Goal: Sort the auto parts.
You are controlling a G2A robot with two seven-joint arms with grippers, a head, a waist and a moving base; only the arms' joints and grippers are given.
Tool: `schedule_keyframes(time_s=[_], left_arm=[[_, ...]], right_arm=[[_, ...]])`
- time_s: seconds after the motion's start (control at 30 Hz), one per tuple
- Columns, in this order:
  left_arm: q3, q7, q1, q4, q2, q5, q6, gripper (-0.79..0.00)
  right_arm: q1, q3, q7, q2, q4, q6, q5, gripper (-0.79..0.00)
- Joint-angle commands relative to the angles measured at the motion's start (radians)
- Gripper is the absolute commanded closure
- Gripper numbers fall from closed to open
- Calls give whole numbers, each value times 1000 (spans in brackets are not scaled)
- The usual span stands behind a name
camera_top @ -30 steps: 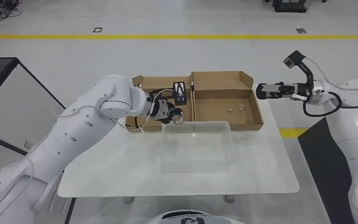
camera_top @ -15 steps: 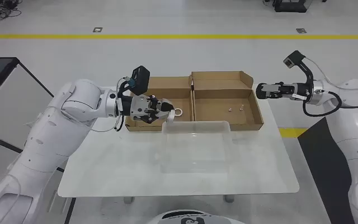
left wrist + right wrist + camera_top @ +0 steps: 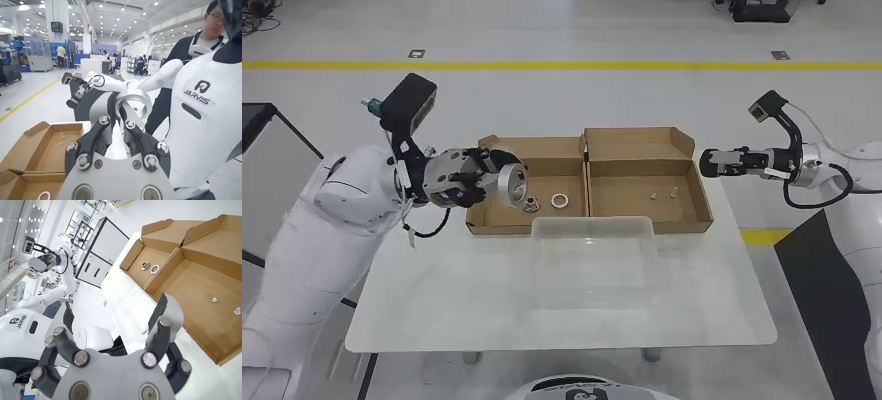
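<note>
Two cardboard boxes, a left box and a right box, sit side by side on the tabletop. Above the left box's outer wall, the left gripper pinches the wall of a metal ring, one finger through the bore. The ring stands on edge, its axis about level, pointing across the box. Below and just ahead lie a flanged bushing and a flat washer. The right gripper, fingers spread and empty, hovers beside the right box, which holds two small bolts, well apart from the ring. The left gripper's outer finger shows beside the ring.
</note>
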Motion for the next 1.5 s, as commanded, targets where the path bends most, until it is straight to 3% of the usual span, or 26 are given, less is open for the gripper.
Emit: schedule_keyframes(time_s=[0.0, 0.47, 0.57, 0.77, 0.97, 1.47], left_arm=[[-31, -29, 25, -6, -13, -69, 0, 0], [-48, -4, 53, -44, -24, -100, 9, 0], [-46, 51, 89, -85, -28, -212, 0, 0], [-69, 24, 139, -132, -37, -402, 0, 0], [-94, -29, 165, -141, -50, -486, 0, 0], [-137, -57, 171, -105, -43, -217, 29, 0]], right_arm=[[0, 0, 0, 0, 0, 0, 0, -785], [0, 0, 0, 0, 0, 0, 0, -785], [0, 0, 0, 0, 0, 0, 0, -785], [0, 0, 0, 0, 0, 0, 0, -785], [0, 0, 0, 0, 0, 0, 0, -785], [0, 0, 0, 0, 0, 0, 0, -785]])
